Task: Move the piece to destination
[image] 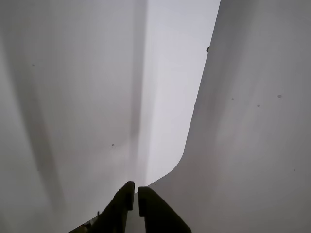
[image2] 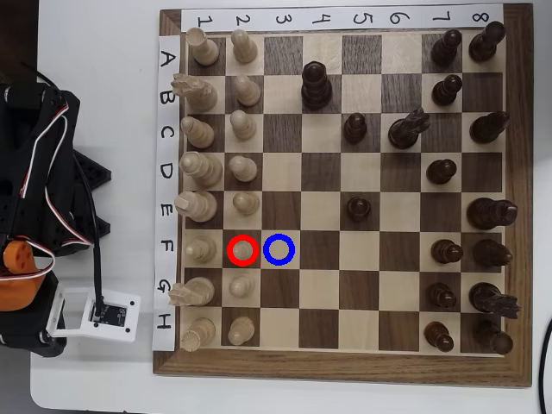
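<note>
Pawn [image2: 244, 250], pale cream, stands ringed red on the chessboard [image2: 341, 366], its blue-ringed destination [image2: 279, 249] touching at three o'clock. At nine o'clock off the board, the arm [image2: 30, 181] sits folded on the white surface [image2: 103, 379]. Pale pawns [image2: 245, 203] flank it at twelve and six. In the wrist view, the fingers [image: 135, 196] are nearly closed, holding nothing.

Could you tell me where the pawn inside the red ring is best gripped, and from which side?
Grip the pawn at its round head, coming straight down from above. It stands upright, and pale pieces crowd three sides; only the blue-ringed square beside it is free.
</note>
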